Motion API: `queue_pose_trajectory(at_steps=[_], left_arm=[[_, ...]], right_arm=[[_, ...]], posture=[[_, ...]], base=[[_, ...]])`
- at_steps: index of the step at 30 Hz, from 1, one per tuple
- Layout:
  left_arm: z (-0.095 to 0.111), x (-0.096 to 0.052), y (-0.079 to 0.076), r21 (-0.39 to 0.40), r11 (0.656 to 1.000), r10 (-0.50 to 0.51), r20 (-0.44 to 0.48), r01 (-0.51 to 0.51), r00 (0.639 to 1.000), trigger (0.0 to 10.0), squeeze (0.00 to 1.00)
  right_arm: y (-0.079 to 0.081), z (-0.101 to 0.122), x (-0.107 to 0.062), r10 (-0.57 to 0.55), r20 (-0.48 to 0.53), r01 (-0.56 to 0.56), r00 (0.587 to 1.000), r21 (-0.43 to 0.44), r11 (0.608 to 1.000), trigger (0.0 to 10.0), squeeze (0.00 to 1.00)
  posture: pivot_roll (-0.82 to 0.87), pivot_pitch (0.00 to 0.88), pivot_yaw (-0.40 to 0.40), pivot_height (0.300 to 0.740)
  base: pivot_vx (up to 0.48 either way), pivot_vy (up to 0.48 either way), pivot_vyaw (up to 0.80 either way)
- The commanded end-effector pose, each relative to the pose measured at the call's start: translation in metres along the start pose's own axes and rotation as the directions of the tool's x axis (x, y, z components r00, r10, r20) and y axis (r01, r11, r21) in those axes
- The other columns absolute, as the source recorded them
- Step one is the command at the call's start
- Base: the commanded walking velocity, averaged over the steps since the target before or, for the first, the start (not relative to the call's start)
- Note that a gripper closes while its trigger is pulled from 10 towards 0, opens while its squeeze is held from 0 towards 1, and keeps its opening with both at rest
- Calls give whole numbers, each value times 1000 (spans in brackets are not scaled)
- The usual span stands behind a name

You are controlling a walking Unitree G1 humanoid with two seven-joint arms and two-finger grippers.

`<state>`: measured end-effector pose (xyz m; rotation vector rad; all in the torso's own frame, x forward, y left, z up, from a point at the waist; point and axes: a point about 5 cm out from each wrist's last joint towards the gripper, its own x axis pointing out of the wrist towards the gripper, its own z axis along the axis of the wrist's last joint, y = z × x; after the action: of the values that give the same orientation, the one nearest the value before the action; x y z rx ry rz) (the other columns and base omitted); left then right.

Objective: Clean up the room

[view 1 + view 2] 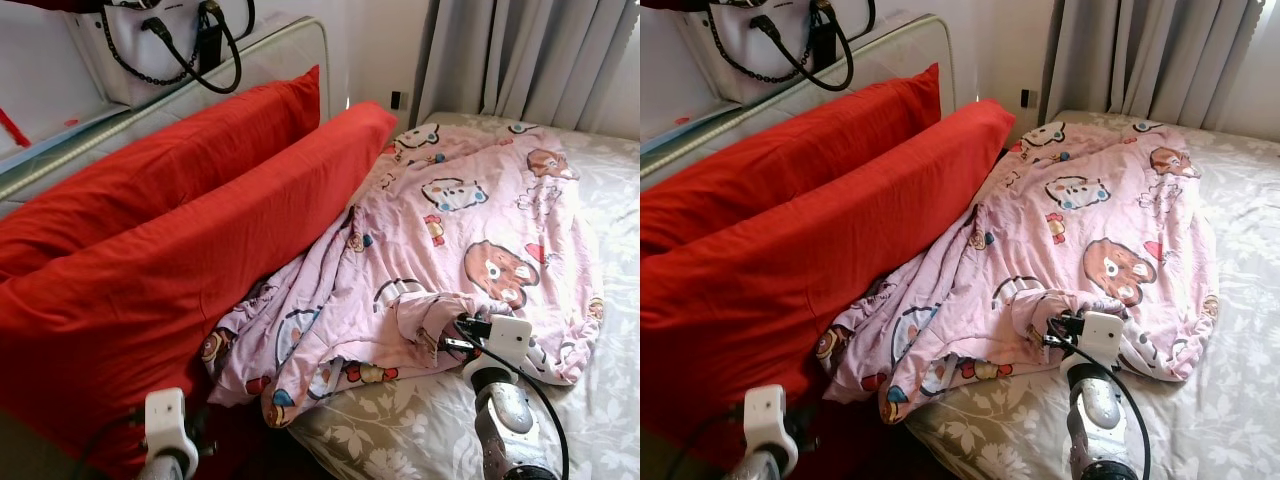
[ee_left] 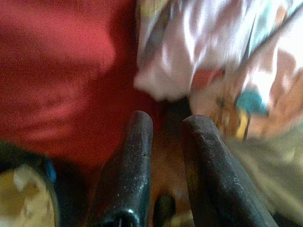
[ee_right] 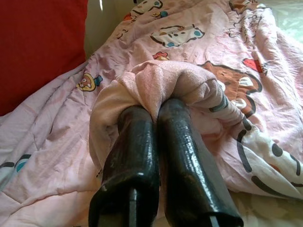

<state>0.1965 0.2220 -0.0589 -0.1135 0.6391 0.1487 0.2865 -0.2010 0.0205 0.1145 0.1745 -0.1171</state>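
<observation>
Right gripper [image 3: 156,106] is clamped on a fold of the pink blanket [image 1: 450,230], whose length runs ahead; left gripper [image 2: 163,127], fingers slightly apart, sits beside its corner.

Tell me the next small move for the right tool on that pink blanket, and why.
Probably draw the right tool toward the foot of the bed, keeping its pinch. Its fingers are shut on a bunched fold of the pink cartoon-print blanket, which lies crumpled against the long red pillows over the floral grey bedsheet. The left tool hangs empty beside the pillows.
</observation>
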Motion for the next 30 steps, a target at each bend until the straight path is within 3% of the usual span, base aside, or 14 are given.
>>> queue_pose_trajectory(at_steps=[1, 10, 30], left_arm=[[-14, -5, 4, 7, 1000, 20, -67, -19, 998, 10000, 0], [-37, -11, -1, 5, 1000, 19, -171, -18, 985, 10000, 0], [-50, -18, 2, -3, 1000, 12, -219, -13, 976, 10000, 0]], right_arm=[[2, 1, 1, 1, 6, -1, 1000, 9, 1000, 10000, 0], [3, -1, 0, -4, -4, 4, 1000, 7, 1000, 10000, 0], [9, -4, -1, 0, -10, 0, 1000, 22, 1000, 10000, 0]], posture=[[38, 0, 51, 740], [45, 0, 46, 740], [59, 0, 54, 740]], base=[[0, 0, 0], [0, 0, 0], [0, 0, 0]])
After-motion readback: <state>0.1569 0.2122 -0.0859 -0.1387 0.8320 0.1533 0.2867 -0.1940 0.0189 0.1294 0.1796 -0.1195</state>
